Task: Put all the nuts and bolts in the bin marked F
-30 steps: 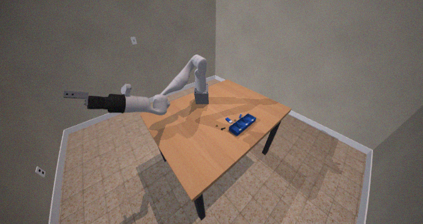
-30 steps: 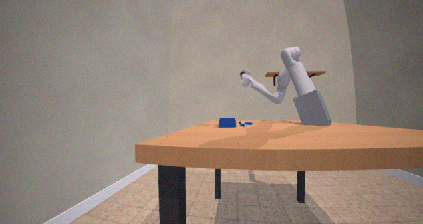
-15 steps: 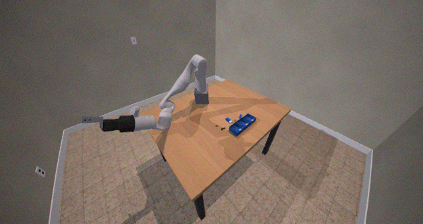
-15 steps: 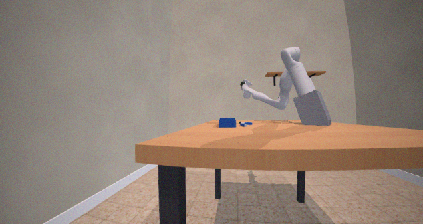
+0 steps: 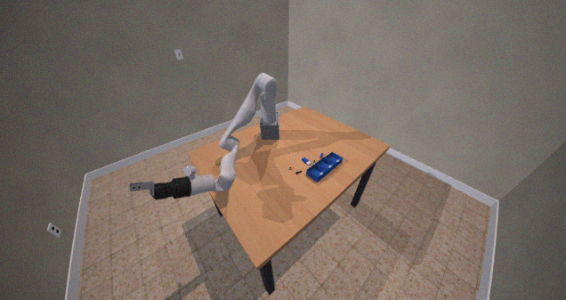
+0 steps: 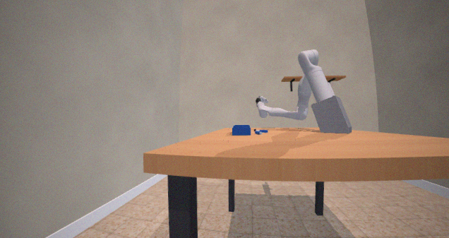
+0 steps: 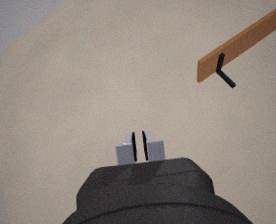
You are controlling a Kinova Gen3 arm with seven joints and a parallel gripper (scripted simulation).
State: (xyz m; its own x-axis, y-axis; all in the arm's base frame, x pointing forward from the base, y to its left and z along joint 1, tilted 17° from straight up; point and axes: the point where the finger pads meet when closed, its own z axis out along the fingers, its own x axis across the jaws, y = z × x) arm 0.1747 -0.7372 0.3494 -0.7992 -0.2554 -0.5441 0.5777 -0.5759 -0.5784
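Blue bins on the table, jaws way off to the side

So the jaws (image 5: pixel 134 186) (image 6: pixel 258 100) are open just a narrow gap, with nothing between them, up past the edge of the table (image 5: pixel 267 235) (image 6: pixel 282 169). The pale arm (image 5: pixel 242 113) (image 6: pixel 322 85) reaches out that way. Blue row of bins (image 5: pixel 317 179) (image 6: pixel 241 131) is standing on the tabletop; can't read which one is F. A dark bolt-looking bit (image 5: pixel 298 173) lies near the bins, with a tiny nut-like piece (image 5: pixel 290 168) beside it, both outside the bins. There's also a blue-and-white block (image 5: pixel 306 161) close by.
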